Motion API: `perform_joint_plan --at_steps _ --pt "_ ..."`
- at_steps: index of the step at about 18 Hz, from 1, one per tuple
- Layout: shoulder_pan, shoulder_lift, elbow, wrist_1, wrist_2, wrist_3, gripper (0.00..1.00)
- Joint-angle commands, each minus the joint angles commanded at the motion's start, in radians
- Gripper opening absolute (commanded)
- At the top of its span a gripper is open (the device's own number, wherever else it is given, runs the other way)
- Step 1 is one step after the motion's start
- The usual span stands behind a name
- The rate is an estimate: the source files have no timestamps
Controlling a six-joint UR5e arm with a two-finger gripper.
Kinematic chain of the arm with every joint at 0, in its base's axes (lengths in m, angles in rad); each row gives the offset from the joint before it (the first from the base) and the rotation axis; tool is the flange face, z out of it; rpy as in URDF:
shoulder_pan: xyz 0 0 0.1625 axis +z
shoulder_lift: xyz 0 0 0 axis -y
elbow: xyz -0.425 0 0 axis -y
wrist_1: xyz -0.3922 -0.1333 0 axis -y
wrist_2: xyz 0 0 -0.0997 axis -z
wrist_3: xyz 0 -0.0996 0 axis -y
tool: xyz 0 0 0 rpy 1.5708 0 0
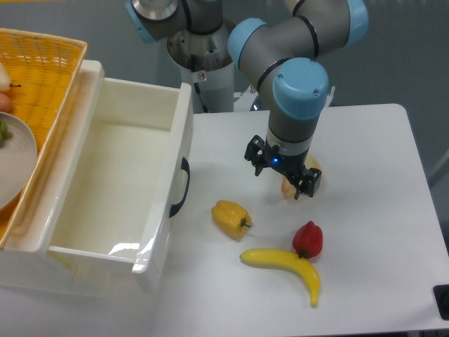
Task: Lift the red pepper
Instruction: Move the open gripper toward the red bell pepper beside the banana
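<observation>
Closest to me lies the banana [286,266], curving along the front of the white table [379,147], its thin end pointing at the near edge. The red pepper [308,239] sits right at the banana's back, touching or all but touching it: small, glossy, lumpy, deep red, with a dark stem at the bottom edge facing the banana. Off to its left, apart from both, is the yellow pepper [231,217], of much the same size. Farther back, behind the red pepper and clear of it, the gripper [283,173] hangs high over the table with a pale, tan thing [293,184] half hidden behind its black fingers; I cannot tell whether the jaws are parted or closed. To the left stands a big white bin [119,182] with a dark handle, and beyond it a woven yellow basket [42,77].
</observation>
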Motion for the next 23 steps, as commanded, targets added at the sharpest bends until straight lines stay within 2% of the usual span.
perform_joint_plan --at_steps 17,20,23 --pt "0.026 -0.038 -0.023 0.018 -0.003 -0.009 1.00" --pt "0.041 -0.069 -0.049 0.081 -0.005 -0.020 1.00" --pt "0.061 -0.087 -0.049 0.086 -0.006 -0.034 1.00"
